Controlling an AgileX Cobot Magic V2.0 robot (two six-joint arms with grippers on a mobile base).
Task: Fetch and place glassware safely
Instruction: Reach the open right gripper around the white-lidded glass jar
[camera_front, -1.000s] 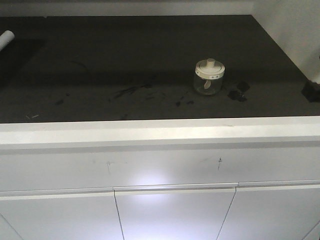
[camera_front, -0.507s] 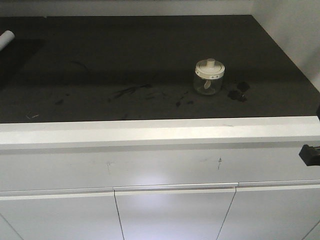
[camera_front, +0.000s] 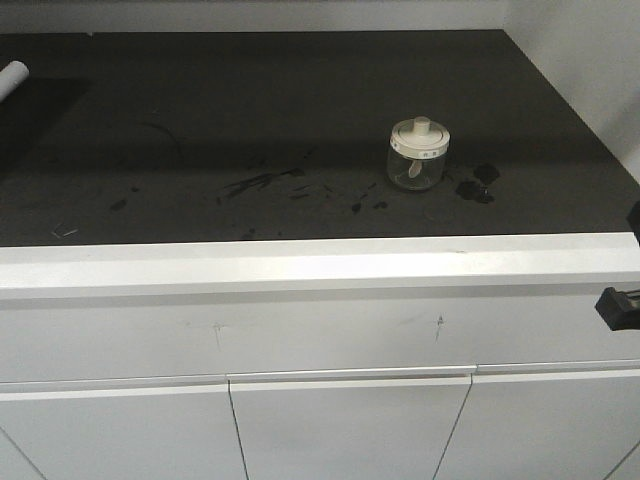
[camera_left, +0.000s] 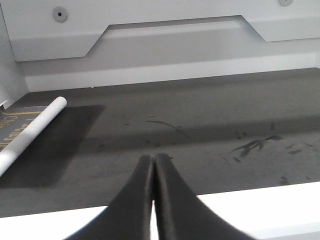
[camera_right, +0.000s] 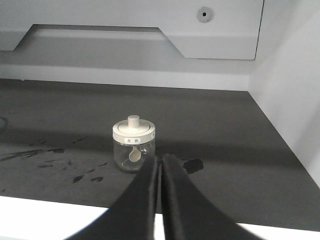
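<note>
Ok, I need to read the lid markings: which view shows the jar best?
Right wrist view: the jar sits close and centred, its lid label facing the camera. Front view shows the jar small, from above. Left wrist view misses it.

The left hand (camera_left: 152, 159) and right hand (camera_right: 159, 157) each have two smooth, matte-black fingers (camera_left: 132, 200), broad at the lower frame edge and tapering in a curve to narrow tips.

place: kitchen | dark countertop (camera_front: 250, 110) | white cabinet doors (camera_front: 345, 430) beneath | lidded glass jar (camera_front: 418, 155) with small spoon (camera_right: 134, 155) inside
</note>
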